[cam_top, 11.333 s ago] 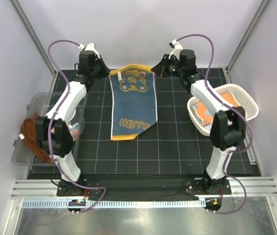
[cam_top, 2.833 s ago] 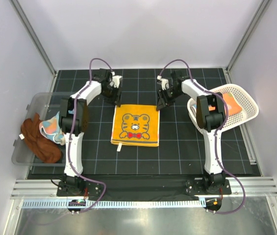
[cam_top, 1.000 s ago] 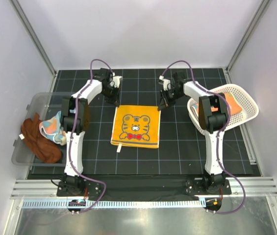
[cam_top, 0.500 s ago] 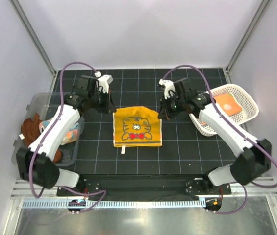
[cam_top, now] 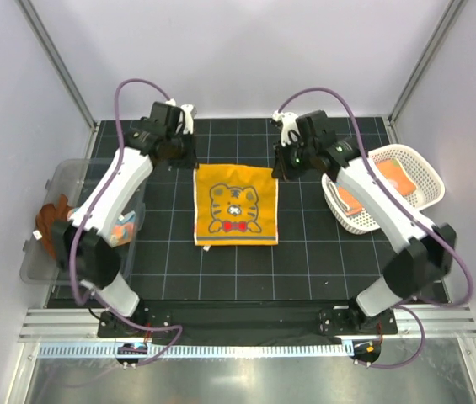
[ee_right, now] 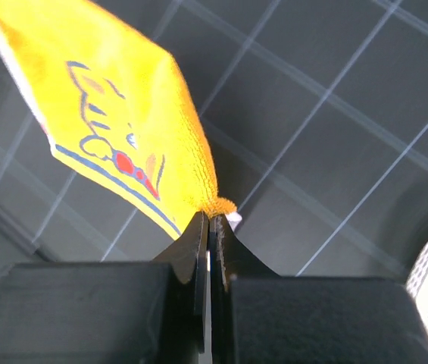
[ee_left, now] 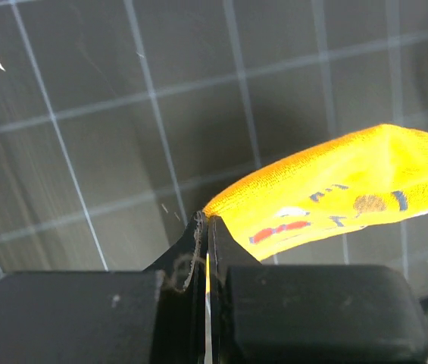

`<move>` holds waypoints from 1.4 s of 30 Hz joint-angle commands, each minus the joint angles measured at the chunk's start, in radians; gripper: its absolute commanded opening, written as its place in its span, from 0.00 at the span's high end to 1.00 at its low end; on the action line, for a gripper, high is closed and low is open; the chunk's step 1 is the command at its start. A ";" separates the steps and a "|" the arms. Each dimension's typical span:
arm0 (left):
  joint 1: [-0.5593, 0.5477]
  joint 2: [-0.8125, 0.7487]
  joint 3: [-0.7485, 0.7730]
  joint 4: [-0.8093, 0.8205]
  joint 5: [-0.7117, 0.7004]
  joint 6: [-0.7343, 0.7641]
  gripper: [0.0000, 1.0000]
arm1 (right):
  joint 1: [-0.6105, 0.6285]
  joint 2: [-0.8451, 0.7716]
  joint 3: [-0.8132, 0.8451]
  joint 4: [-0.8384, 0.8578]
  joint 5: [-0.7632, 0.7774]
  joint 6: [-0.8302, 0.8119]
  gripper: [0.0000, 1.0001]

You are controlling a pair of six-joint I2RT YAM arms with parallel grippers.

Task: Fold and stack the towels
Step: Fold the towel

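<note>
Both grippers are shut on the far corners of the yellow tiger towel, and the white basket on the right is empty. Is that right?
Not quite. The white basket is not empty: the top external view shows orange cloth inside it. The rest holds: the left gripper and right gripper are each shut on a far corner of the yellow tiger towel.

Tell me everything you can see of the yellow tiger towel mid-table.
The tiger towel is yellow-orange terry-looking cloth, roughly square, printed with a blue-outlined tiger face and red bow tie, face up. The left gripper is shut on its far left corner, the right gripper on its far right corner, holding both above the black grid mat. Its near edge seems to hang above the mat.
</note>
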 commanded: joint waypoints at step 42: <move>0.214 0.486 0.156 0.339 0.296 0.223 1.00 | -0.208 0.502 0.049 0.553 -0.251 -0.059 0.99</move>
